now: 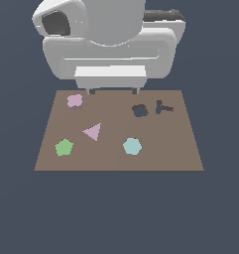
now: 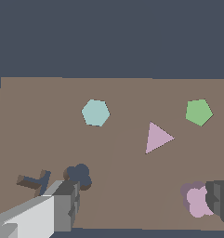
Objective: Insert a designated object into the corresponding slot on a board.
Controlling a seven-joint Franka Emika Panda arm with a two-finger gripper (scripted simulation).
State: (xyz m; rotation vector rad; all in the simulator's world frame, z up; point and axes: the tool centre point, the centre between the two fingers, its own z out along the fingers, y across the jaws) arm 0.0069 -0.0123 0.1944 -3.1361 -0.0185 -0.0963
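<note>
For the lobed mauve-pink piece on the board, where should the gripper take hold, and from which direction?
Probably from straight above, fingers closing across two opposite edges of the mauve-pink piece. It lies flat on the board, but its thick side walls offer purchase. Seating the pads in notches between lobes would likely resist twisting. No other piece lies close to it, and the gripper is open, its fingers still well above the board.

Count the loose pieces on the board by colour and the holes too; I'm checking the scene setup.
Pink or mauve pieces: 2, the lobed piece and the triangle
Green pieces: 1, the pentagon
Teal pieces: 1, the hexagon
Holes in the board: 2, the lobed slot and the T-shaped hole
Total: 4 pieces, 2 holes
</note>
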